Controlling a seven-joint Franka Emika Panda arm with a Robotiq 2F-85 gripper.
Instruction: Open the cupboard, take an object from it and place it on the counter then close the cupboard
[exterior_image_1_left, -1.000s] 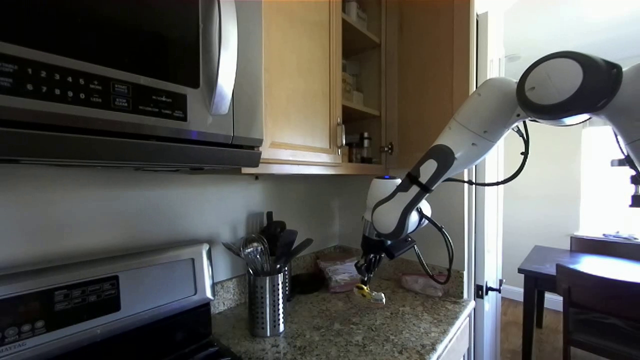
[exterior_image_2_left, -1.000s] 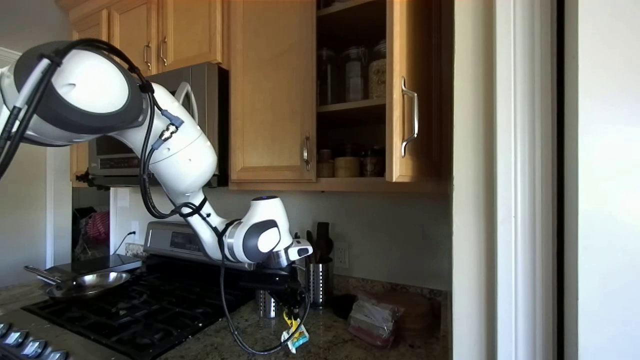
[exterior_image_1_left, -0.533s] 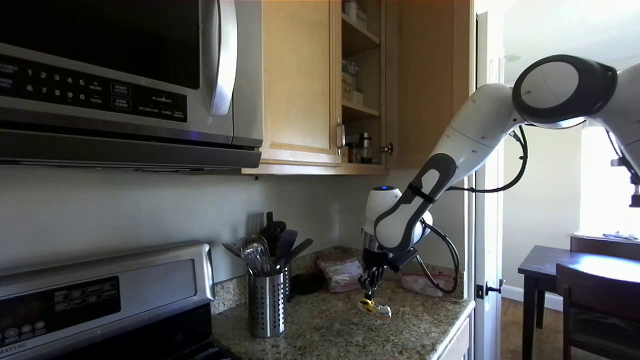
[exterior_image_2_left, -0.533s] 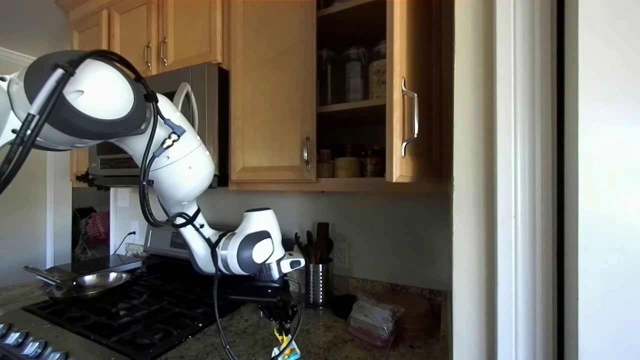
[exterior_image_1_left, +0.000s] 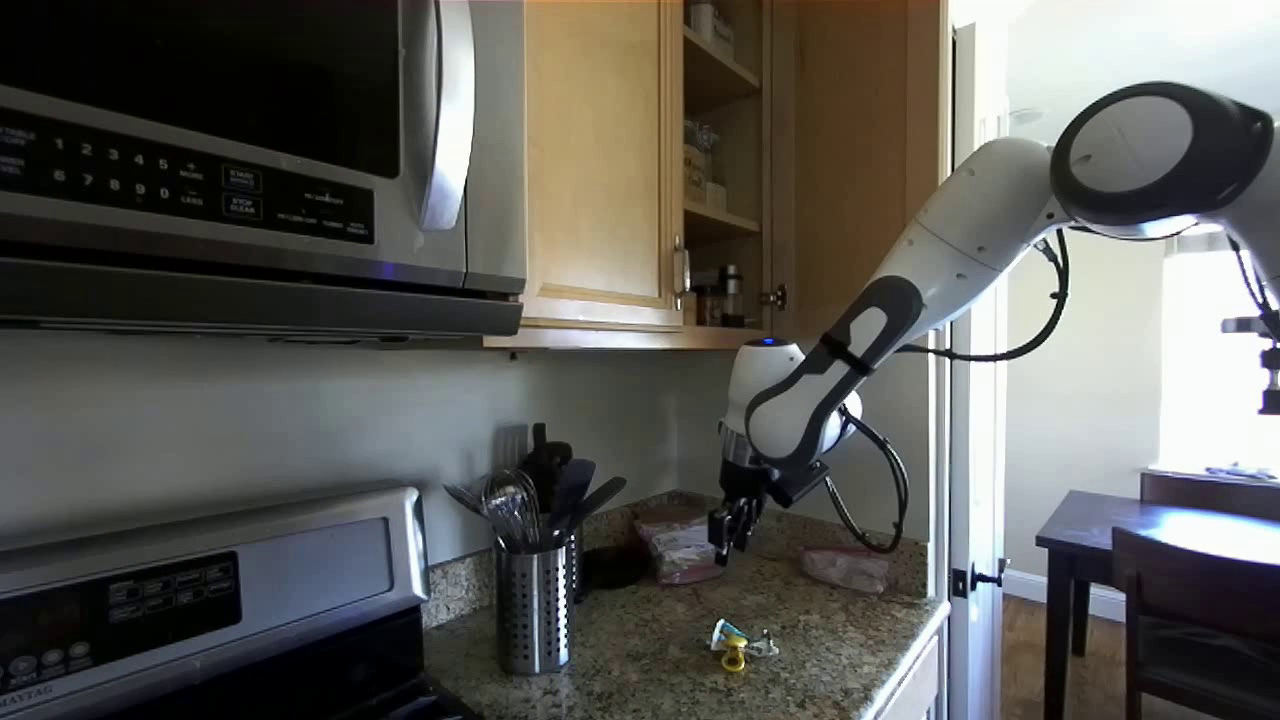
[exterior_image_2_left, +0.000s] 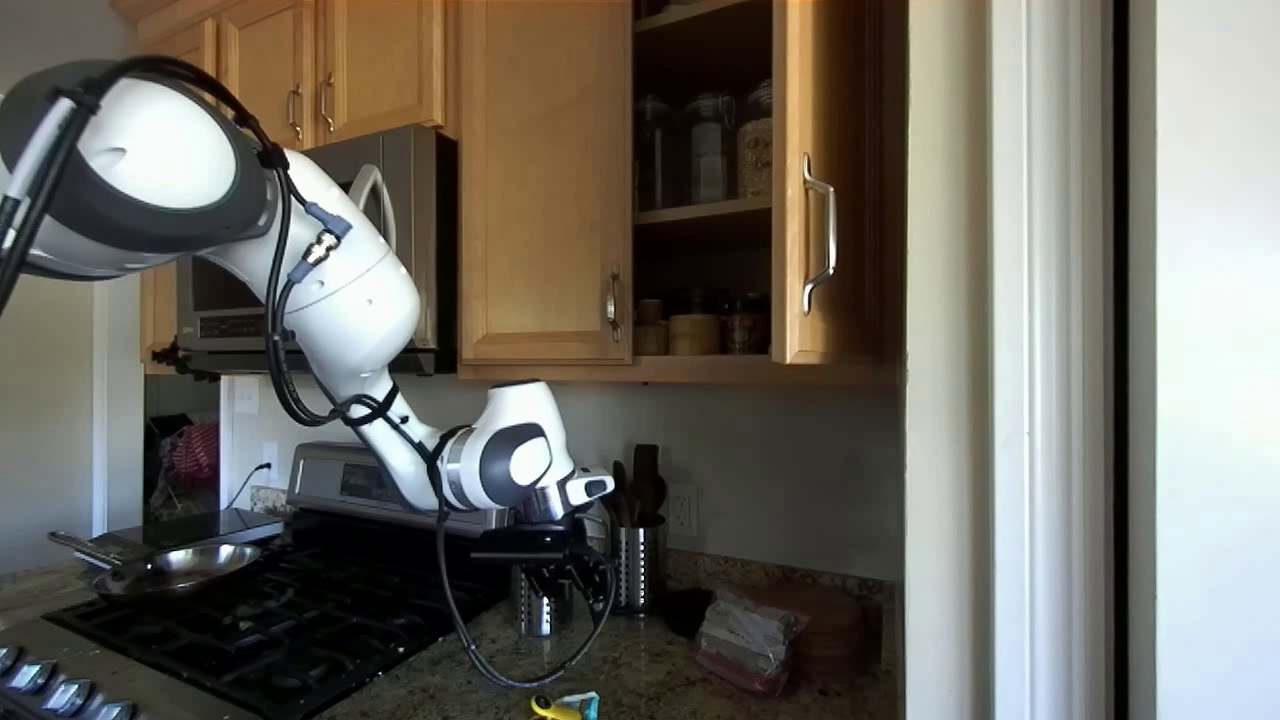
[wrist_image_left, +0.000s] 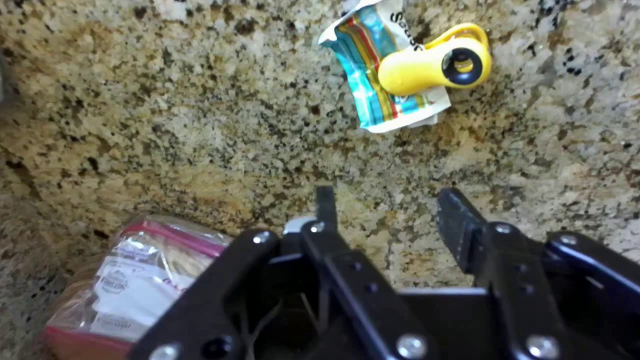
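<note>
The object, a yellow clip on a small teal-and-white packet, lies on the speckled granite counter. In an exterior view the clip rests well in from the counter's front edge; elsewhere the clip is at the bottom of the frame. Above it, apart from it, hangs my gripper, its jaws spread with only countertop visible between them. The same gripper points down in an exterior view. The maple cupboard has one door standing open, jars inside.
A perforated steel utensil holder stands beside the stove. Against the back wall lies a zip bag, with a plastic bag farther right. The microwave adjoins the cupboard. A pan sits on the stove top.
My gripper came down with the clip and packet, let go of them on the counter, then rose. Its jaws have opened. The cupboard door has not moved.
</note>
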